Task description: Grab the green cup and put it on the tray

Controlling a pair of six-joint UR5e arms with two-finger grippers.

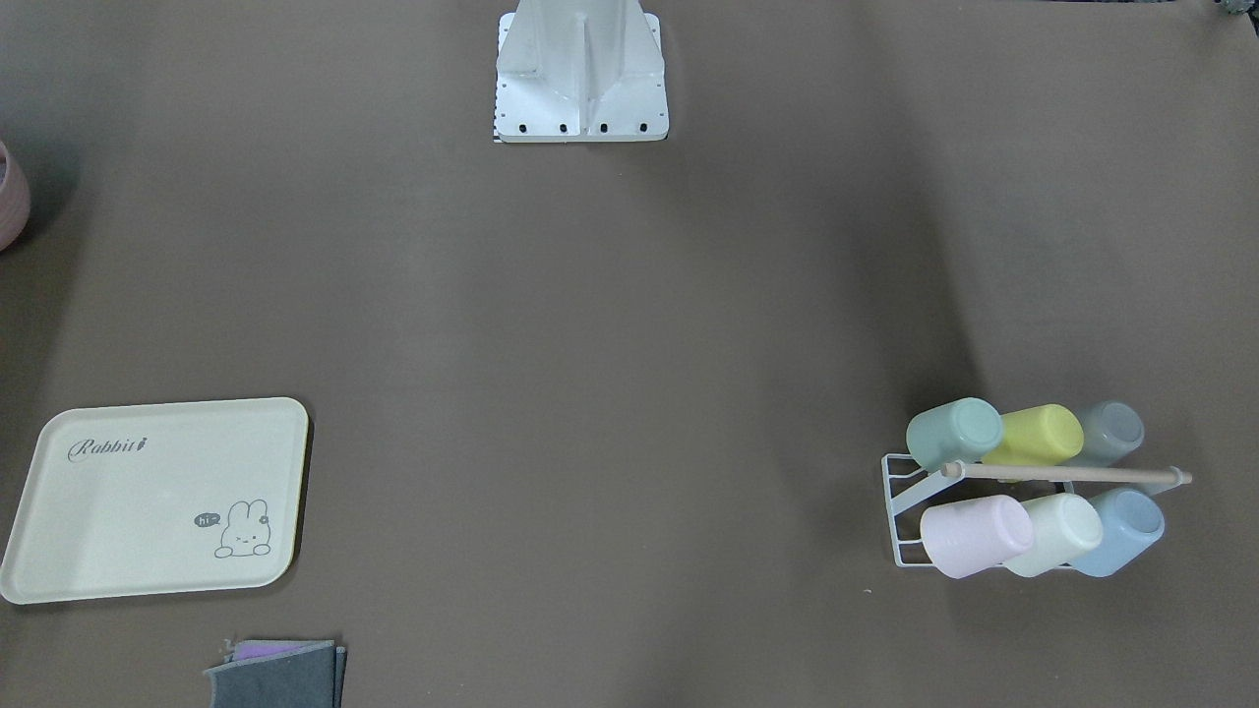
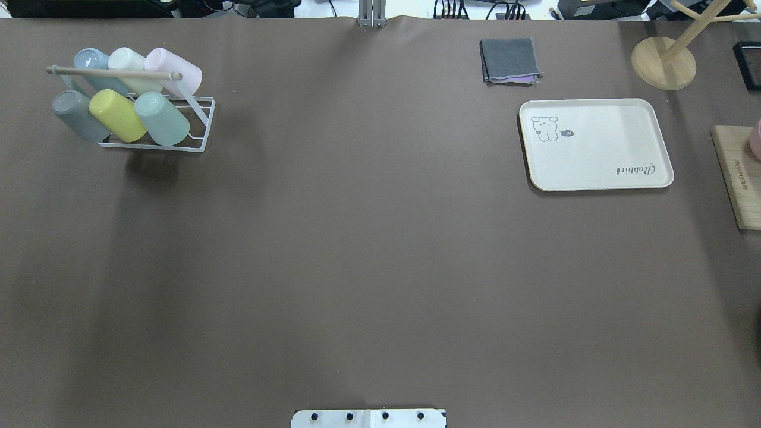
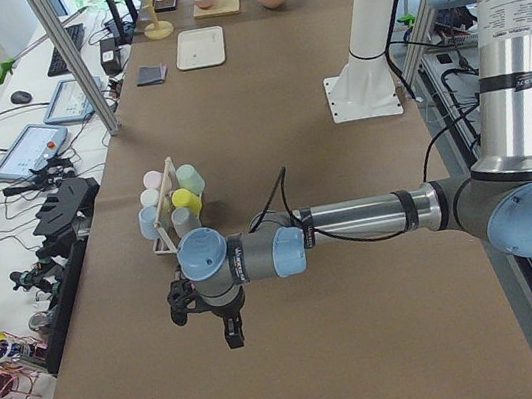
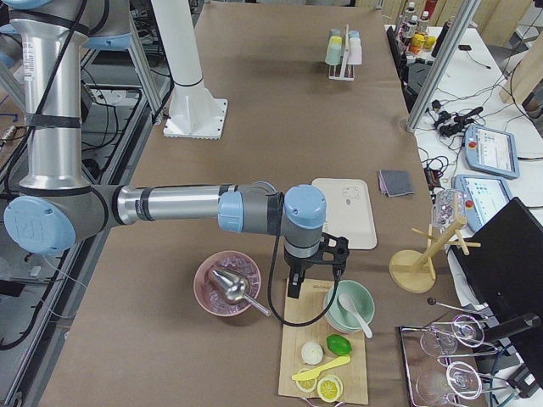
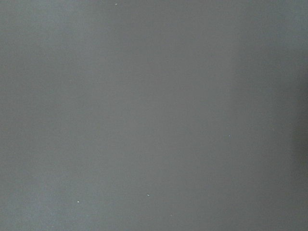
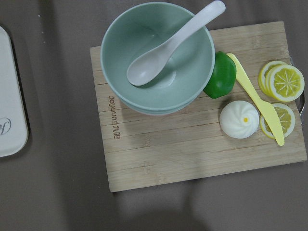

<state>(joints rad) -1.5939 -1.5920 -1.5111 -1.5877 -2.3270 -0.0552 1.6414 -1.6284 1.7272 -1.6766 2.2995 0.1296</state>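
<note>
The green cup (image 2: 160, 117) lies tilted on a white wire rack (image 2: 199, 125) at the table's far left corner, at the inner end of the row nearer the robot, beside a yellow cup (image 2: 116, 114); it also shows in the front view (image 1: 952, 434). The cream tray (image 2: 594, 154) lies flat and bare at the far right (image 1: 148, 511). My left gripper (image 3: 204, 321) hangs over bare table, short of the rack; I cannot tell whether it is open or shut. My right gripper (image 4: 312, 284) hovers over a cutting board beside the tray; its state I cannot tell either.
Other pastel cups fill the rack under a wooden rod (image 2: 113, 72). A folded grey cloth (image 2: 510, 59) lies beyond the tray. The wooden cutting board (image 6: 192, 144) carries a green bowl (image 6: 159, 57) with a spoon, a lime, lemon slices and a yellow knife. A pink bowl (image 4: 227, 284) and a wooden stand (image 2: 663, 62) are nearby.
</note>
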